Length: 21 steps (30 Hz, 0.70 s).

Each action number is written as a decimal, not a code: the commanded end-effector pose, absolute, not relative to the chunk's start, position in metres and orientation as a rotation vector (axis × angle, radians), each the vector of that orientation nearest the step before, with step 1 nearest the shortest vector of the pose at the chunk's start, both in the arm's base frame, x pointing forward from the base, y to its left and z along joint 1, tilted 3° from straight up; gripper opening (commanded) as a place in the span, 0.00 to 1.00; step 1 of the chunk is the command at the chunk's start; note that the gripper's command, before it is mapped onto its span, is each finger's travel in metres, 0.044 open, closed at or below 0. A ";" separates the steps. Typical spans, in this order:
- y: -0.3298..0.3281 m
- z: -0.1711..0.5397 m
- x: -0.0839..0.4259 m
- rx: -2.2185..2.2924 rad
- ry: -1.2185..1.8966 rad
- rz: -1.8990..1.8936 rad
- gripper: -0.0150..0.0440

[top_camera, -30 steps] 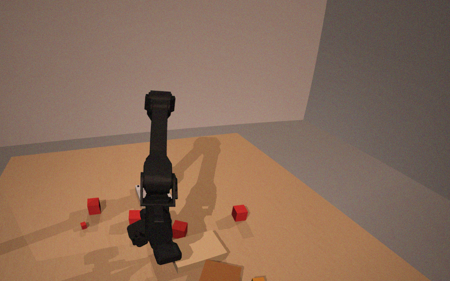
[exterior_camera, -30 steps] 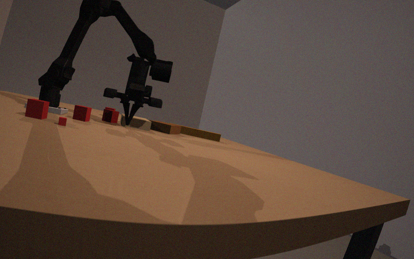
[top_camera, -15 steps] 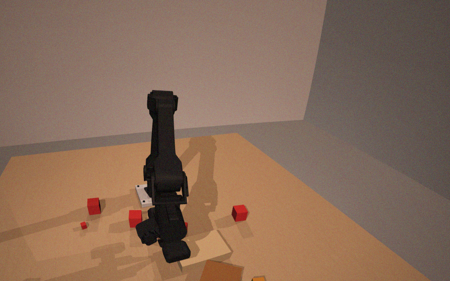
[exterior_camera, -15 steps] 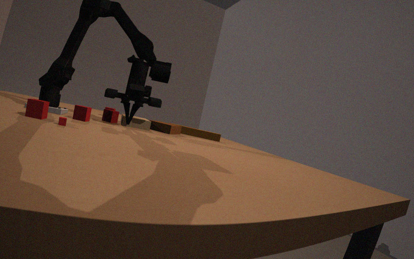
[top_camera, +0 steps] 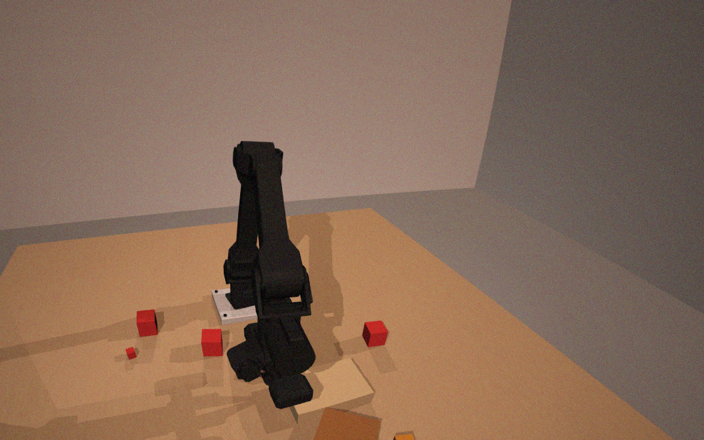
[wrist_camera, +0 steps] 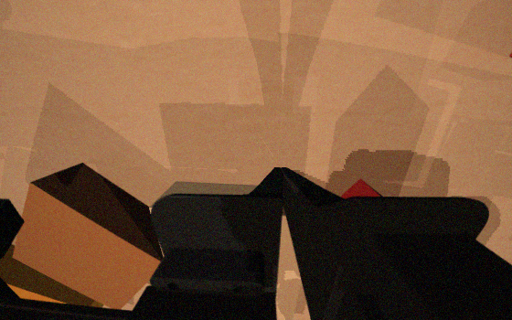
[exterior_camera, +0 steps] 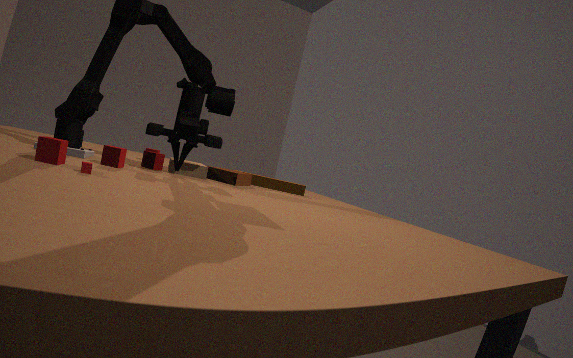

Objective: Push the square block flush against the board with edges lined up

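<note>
Bringing the closed gripper (top_camera: 246, 360) (exterior_camera: 177, 170) (wrist_camera: 280, 174) down beside the pale slab (top_camera: 343, 383) (exterior_camera: 197, 170) (wrist_camera: 216, 187), likely for a sideways push
The fingers are together with nothing between them, and their tips are low, near the slab end that is toward the left in the top view; I cannot tell if they touch it. From there the slab extends to the right, and the brown block (top_camera: 348, 424) (exterior_camera: 244, 179) (wrist_camera: 86, 233) and long orange board (top_camera: 404, 436) (exterior_camera: 279, 185) (wrist_camera: 45, 283) lie past it. I judge the pale slab to be the square one, though not surely, so the push direction must be chosen carefully
</note>
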<state>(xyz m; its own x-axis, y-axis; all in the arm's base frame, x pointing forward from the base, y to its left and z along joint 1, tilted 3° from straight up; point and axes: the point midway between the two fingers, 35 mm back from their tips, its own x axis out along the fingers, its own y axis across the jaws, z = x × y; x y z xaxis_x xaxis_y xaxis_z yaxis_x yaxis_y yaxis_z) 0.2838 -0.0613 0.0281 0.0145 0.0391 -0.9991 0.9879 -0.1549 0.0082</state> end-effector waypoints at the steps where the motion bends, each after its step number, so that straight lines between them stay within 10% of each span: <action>1: -0.051 0.026 0.284 1.363 1.165 -1.296 0.25; 21: -0.019 0.028 0.292 1.365 1.167 -1.294 0.25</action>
